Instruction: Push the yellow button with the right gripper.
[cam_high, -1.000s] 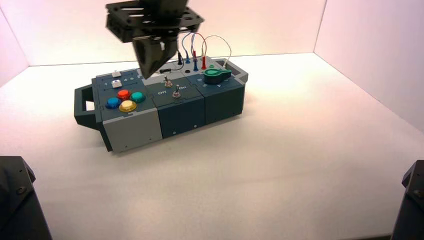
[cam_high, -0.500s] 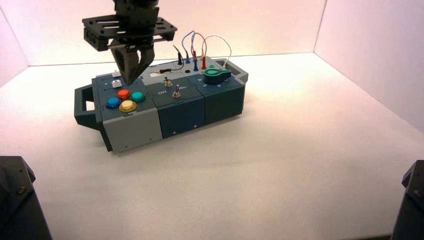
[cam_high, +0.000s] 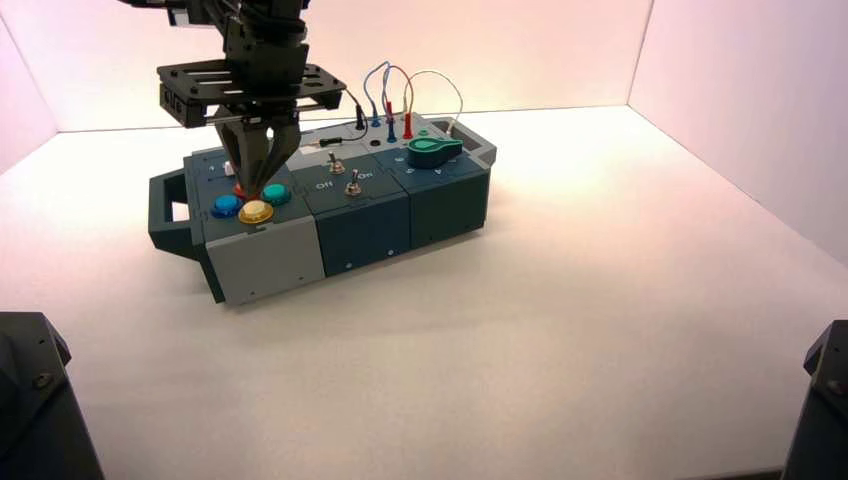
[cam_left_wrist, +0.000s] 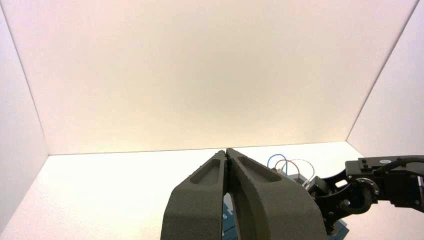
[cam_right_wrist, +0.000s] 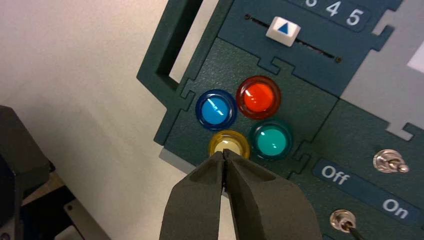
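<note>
High view: box (cam_high: 300, 215) on the white table (cam_high: 560, 330), handle end toward 9 o'clock. Four round buttons clustered on the grey end block: yellow button (cam_high: 255, 212) at 6 o'clock of the cluster, blue button (cam_high: 226, 206) at 9, teal button (cam_high: 276, 194) at 3, orange-red button (cam_high: 240, 189) at 12 and mostly covered. Right gripper (cam_high: 254, 190) pointing down over the cluster, tip low above the orange-red button, just at 12 o'clock of the yellow one; fingers drawn to a single V point. Toggle switches (cam_high: 352, 186) on the middle block, green knob (cam_high: 434, 150) and looped wires (cam_high: 400, 90) toward 3 o'clock.

Left wrist view: left gripper (cam_left_wrist: 227, 153) raised, fingers pressed together, facing the back wall. Part of the box and wires far off at lower right, with the other arm reaching in; buttons hidden here.

Right wrist view: right gripper fingertips (cam_right_wrist: 210, 167) closed, tip just at the yellow button's (cam_right_wrist: 229, 143) near edge; contact cannot be told. White slider tab (cam_right_wrist: 283, 30) with a blue triangle below the numerals "4 5". "Off" and "On" lettering (cam_right_wrist: 365, 192) between two toggles. No containers anywhere.
</note>
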